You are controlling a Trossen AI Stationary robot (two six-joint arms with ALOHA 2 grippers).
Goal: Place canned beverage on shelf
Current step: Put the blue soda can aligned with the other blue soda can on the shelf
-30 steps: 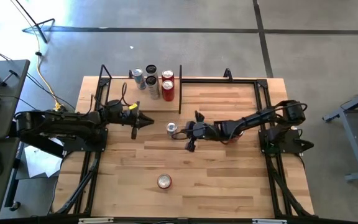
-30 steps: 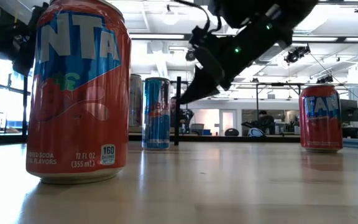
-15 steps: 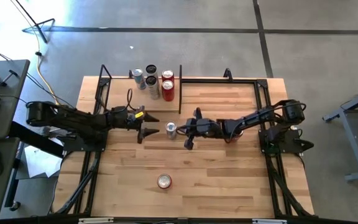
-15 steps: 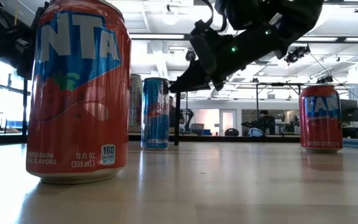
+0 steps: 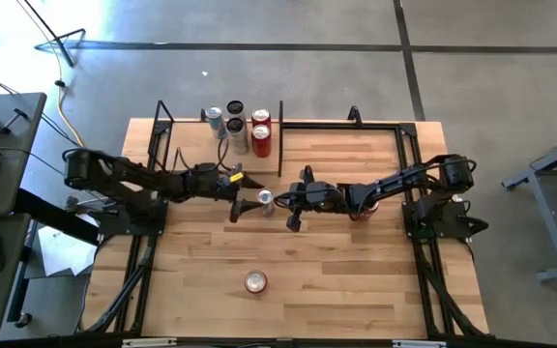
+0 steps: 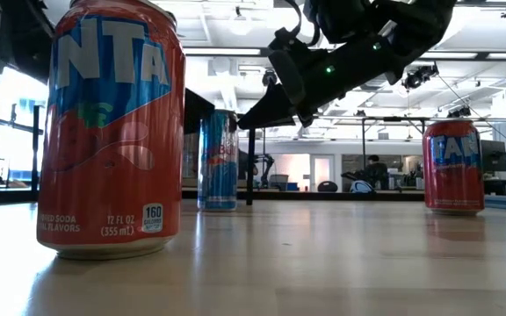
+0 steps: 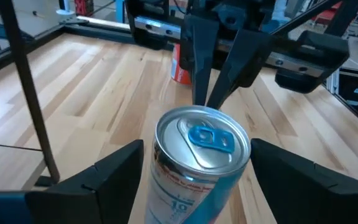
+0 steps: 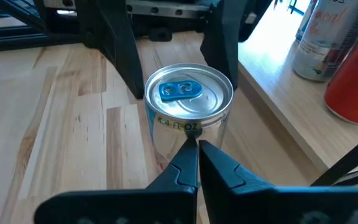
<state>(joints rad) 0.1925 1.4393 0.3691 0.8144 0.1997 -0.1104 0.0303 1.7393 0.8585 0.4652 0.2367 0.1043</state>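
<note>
Grasping comes next: the left gripper (image 5: 239,197) stands released, its fingers (image 7: 98,180) spread on either side of the slim can (image 5: 266,200), which stands upright mid-surface, near the shelf (image 5: 222,155) that already carries five cans. It should probably settle lower so the pads meet the can's wall, then close squarely. The right gripper (image 5: 294,200), clenched on nothing, points at the can's opposite side, just beside it; it had better back off before any lift.
</note>
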